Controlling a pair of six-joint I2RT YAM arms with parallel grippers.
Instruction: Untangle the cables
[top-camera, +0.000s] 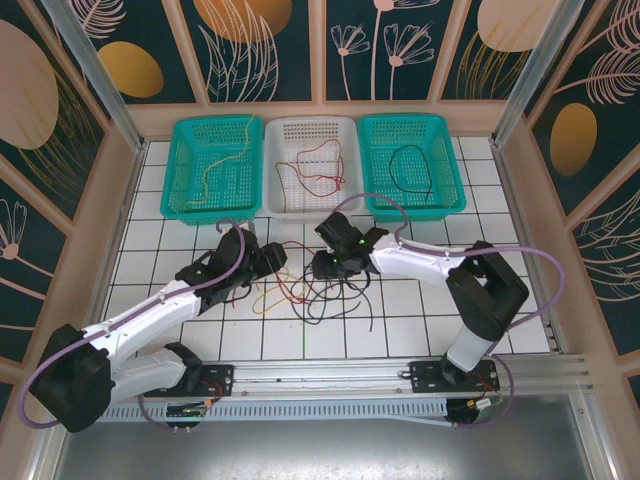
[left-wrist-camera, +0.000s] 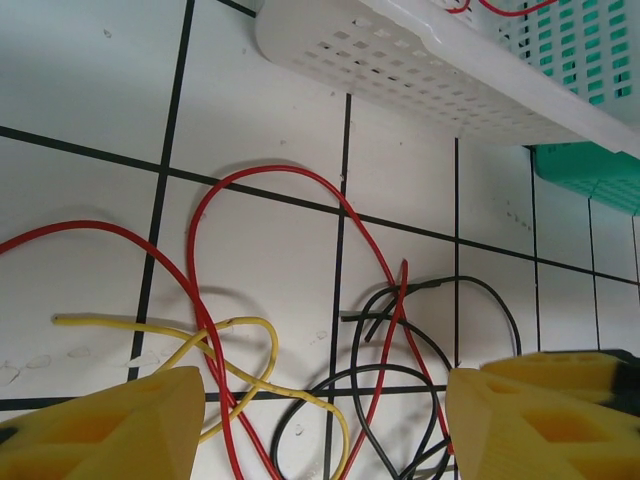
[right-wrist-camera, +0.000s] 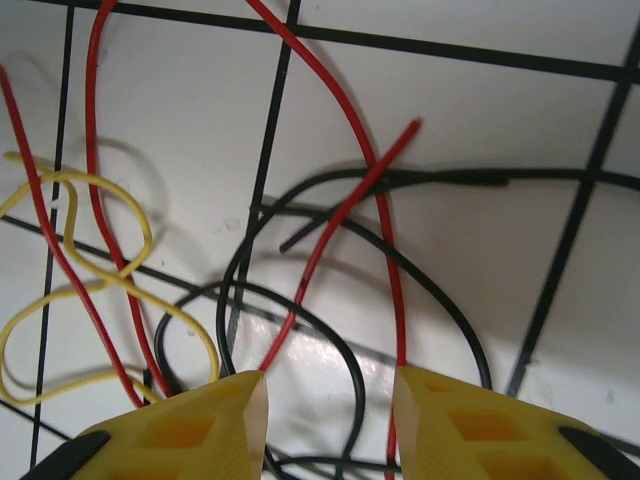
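Where the cables lie: red, yellow and black knot, mid-table, between both arms.
Cut off: strands vanish under the yellow fingers in both wrist views; overhead, the dark claw bodies cover the knot's edges.
Hard to make out: which strand lies on top where red crosses black.
Left claw: released, blocky fingers wide apart, pinching nothing.
Right claw: released too, gap narrower, red and black strands running between the fingers.
Far row: perforated plastic; left teal basket with yellow wire, white basket with red wire, right teal basket with black wire.
Texture: thin, glossy, springy loops on shiny white tiles.
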